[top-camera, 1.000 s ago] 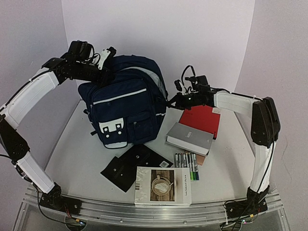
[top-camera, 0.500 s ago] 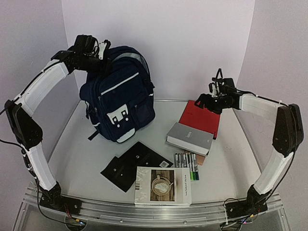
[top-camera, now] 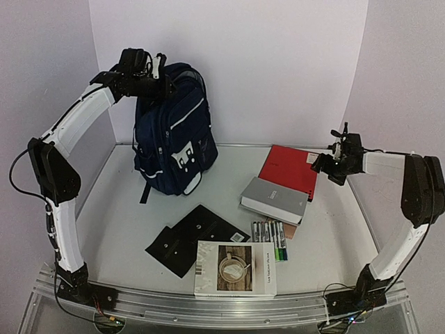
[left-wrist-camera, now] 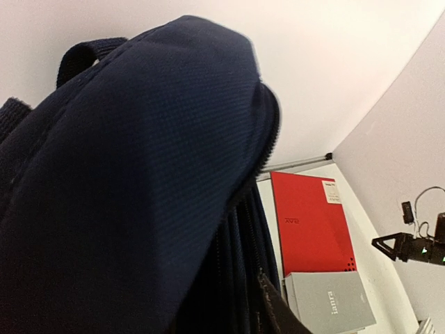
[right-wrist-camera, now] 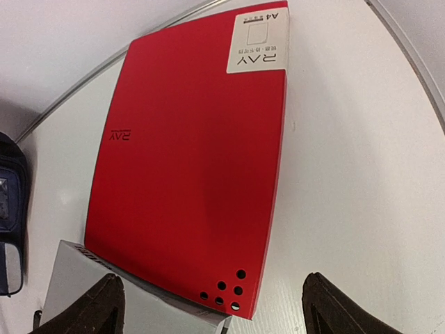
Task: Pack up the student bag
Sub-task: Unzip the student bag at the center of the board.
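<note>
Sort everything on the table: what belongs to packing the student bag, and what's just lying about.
Job: student bag; likely contents: red folder, grey book, pens, black pouch, coffee-cover book.
Lying about: nothing clearly; only the arms' mounting rail.

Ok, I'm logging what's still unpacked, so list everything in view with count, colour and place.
student bag: 1, navy blue with white piping, upright, back left
red folder: 1, red, flat, back right
grey book: 1, grey, overlapping the folder's near edge
pens: several, dark and green, in a row in front of the grey book
black pouches: seemingly 2 overlapping, black, centre front
coffee-cup book: 1, white cover, near edge
table: 1, white, under everything
left gripper: 1, black, at the bag's top
right gripper: 1, black, open, by the folder's right side
</note>
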Motion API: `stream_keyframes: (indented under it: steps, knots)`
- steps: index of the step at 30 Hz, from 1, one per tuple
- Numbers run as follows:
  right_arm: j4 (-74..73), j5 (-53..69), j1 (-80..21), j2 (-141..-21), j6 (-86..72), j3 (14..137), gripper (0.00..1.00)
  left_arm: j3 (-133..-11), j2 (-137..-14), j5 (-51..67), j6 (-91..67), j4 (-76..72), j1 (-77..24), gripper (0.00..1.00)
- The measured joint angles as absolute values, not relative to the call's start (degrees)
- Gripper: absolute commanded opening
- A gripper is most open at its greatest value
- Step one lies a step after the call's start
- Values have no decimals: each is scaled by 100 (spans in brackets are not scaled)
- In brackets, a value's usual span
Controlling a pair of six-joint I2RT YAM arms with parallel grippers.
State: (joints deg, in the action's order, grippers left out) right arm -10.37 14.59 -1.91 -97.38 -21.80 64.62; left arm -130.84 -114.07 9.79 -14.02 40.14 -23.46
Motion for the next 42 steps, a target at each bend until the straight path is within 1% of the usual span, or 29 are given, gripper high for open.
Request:
stream_keyframes:
  steps: [1,4,7,12,15,20,26,34,36,37,42]
  knots:
    - [-1013,1459,-190,-9767,-2179,6430,84,-13072,-11406,1114,-1387,3943,-2346,60]
    - [-957,1462,-158,-9847,-2176,6377,82,-12996,-11392,1519,-1360,3783,-2344,72]
    - [-878,1466,-82,-9949,-2173,6349,82,-12797,-11271,2020,-1223,3696,-2344,79]
    - [-703,1578,190,-10143,-2146,6313,79,-12406,-10852,2784,-1112,3650,-2344,87]
    - [-650,1674,312,-10349,-2106,6304,77,-12089,-10475,3075,-1050,3638,-2344,89]
    - [-622,1903,333,-10662,-2034,6254,66,-11630,-9871,3228,-995,3631,-2344,93]
    - [-512,2277,333,-10992,-1963,6267,57,-11050,-9243,2734,-931,3714,-2323,93]
    - [-363,2663,331,-11347,-1940,6536,42,-10524,-8759,2244,-836,3767,-2281,96]
    - [-335,2712,319,-11421,-1955,6606,36,-10478,-8660,2165,-838,3767,-2281,96]
    - [-324,2720,307,-11453,-1947,6637,31,-10439,-8603,2112,-838,3760,-2274,96]
    - [-288,2787,213,-11532,-2028,6715,13,-10023,-8303,1982,-903,3745,-2228,97]
